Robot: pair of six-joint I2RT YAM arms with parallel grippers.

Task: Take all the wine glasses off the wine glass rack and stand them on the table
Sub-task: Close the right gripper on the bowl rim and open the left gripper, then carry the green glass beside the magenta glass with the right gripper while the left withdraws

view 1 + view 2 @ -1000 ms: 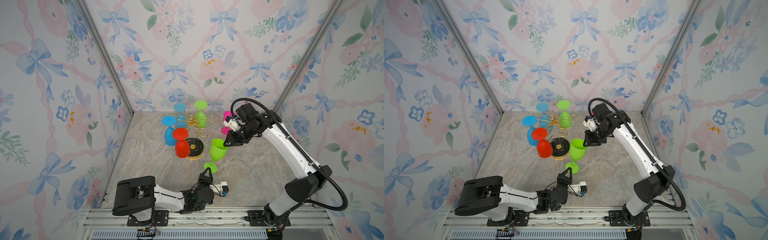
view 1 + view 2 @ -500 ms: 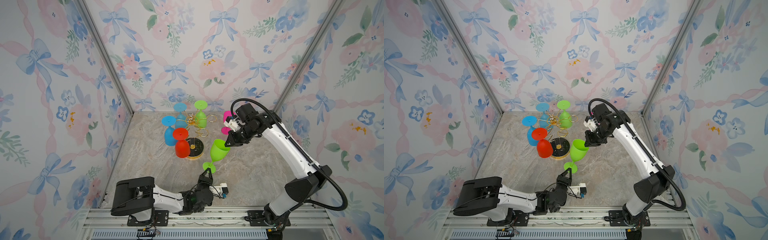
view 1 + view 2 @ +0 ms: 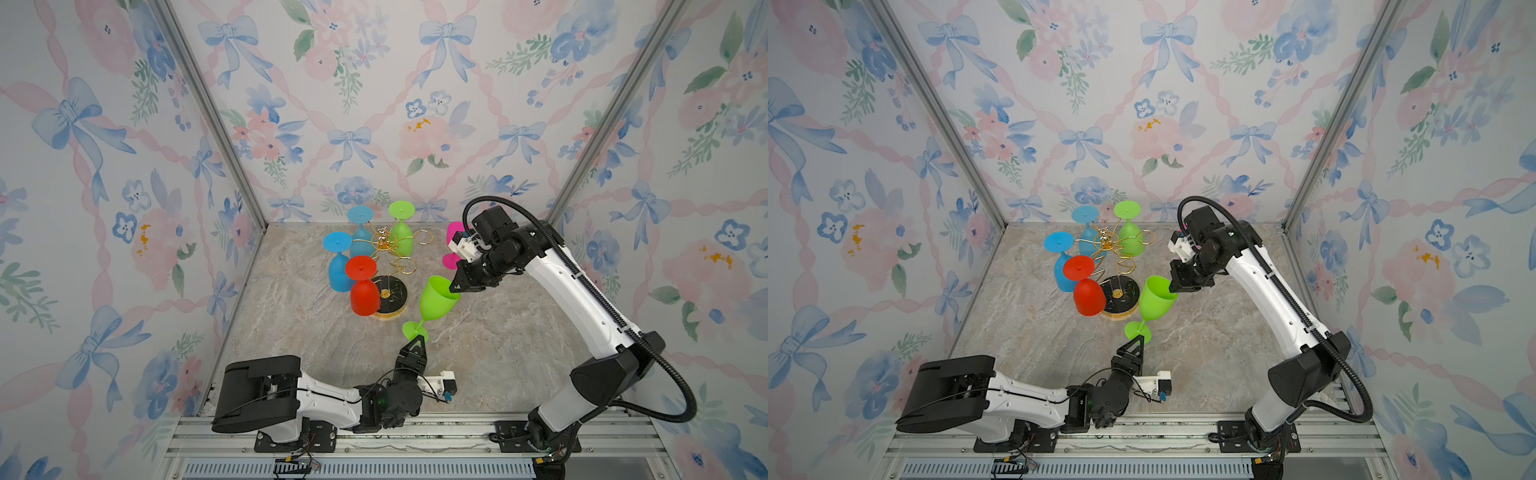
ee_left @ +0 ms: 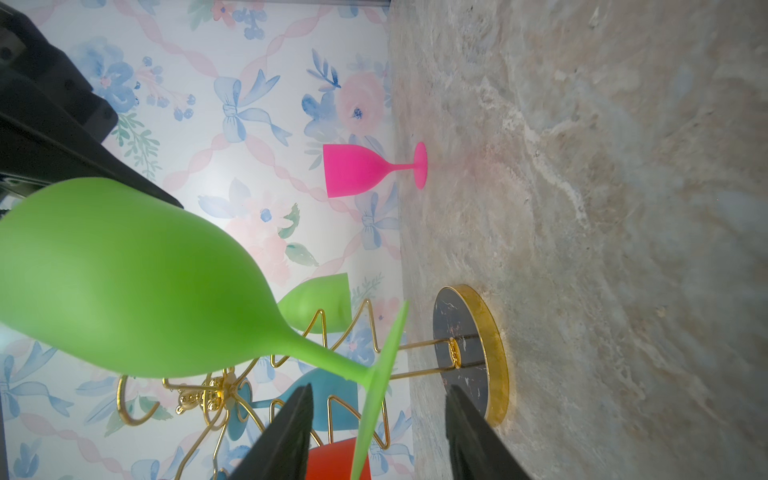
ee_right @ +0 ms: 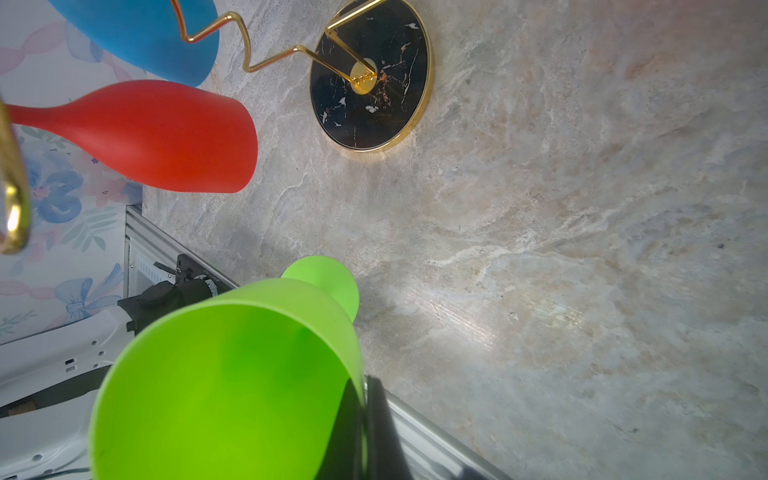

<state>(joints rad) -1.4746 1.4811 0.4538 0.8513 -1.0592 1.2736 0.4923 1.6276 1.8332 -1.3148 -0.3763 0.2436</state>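
While the right gripper (image 3: pixel 454 286) pinches the rim of the green wine glass (image 3: pixel 434 300) (one finger (image 5: pixel 379 424) shows flat against the outside of the bowl wall, the other is inside the bowl), the glass is clear of the wine glass rack (image 3: pixel 390 246), just beside its black gold-rimmed base (image 3: pixel 394 294) on the side toward the right arm. Glass is tilted: bowl up toward the right wrist, foot down toward the left gripper (image 3: pixel 417 341). Left fingers (image 4: pixel 286 432) are spread, one on each side of the foot disc, with a gap visible on both sides in the left wrist view, so no grip there. The foot's lower edge is off the table (image 3: pixel 490 361). On the rack, hanging bowl-down from the gold loops: red glass (image 3: pixel 364 296), two blue glasses (image 3: pixel 338 272), second green glass (image 3: pixel 401 243). Pink glass (image 4: pixel 357 170) stands upright on the table near the back wall, well apart from the rack, partly hidden behind the right wrist in both top views. Left arm lies low along the front edge of the table, reaching in toward the glass foot.
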